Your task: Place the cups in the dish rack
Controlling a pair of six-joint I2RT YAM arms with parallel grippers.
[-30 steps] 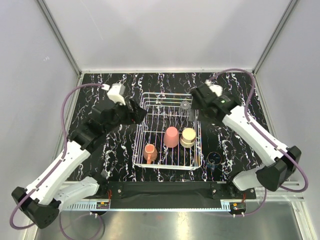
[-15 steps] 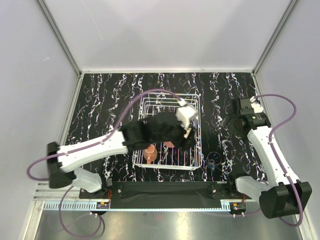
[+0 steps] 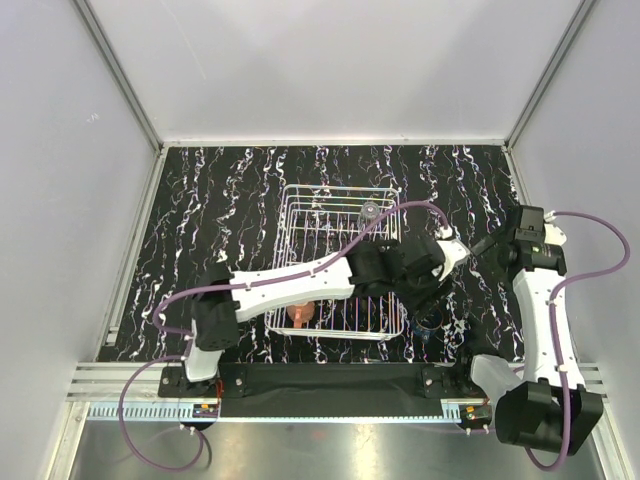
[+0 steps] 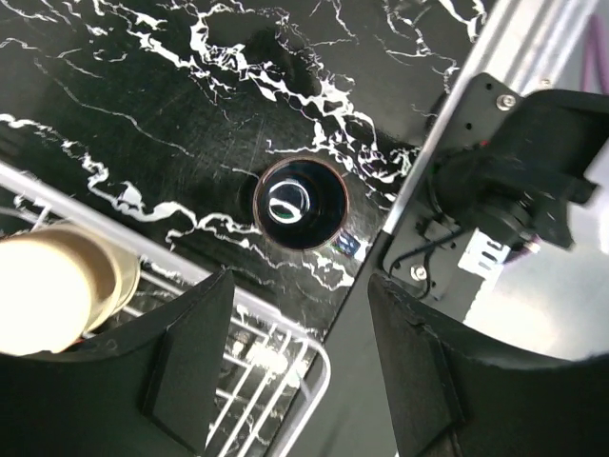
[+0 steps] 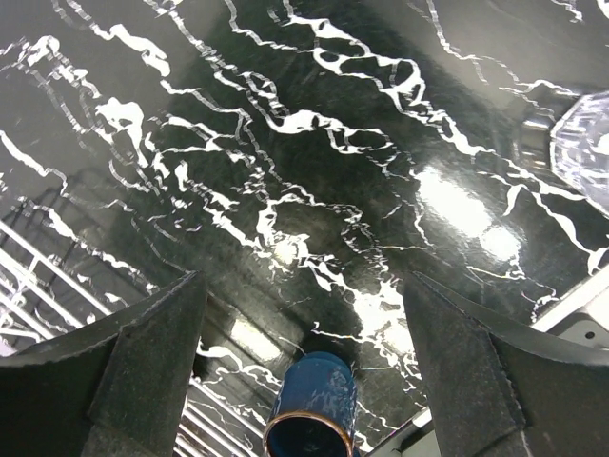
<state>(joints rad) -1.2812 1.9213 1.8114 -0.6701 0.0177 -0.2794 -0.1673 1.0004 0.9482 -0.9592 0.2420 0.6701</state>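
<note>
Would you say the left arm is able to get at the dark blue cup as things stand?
Probably yes: the left gripper is open and hangs over the dark blue cup, which stands upright on the table just outside a corner of the dish rack. Nothing lies between them.

Cup on table, just right of rack; glass inside rack

Left arm and right arm: white tubular links joined by black motor housings, each trailed by a thin purple cable. Claw fingers: black, wedge-shaped, with matte, faintly grained faces.
</note>
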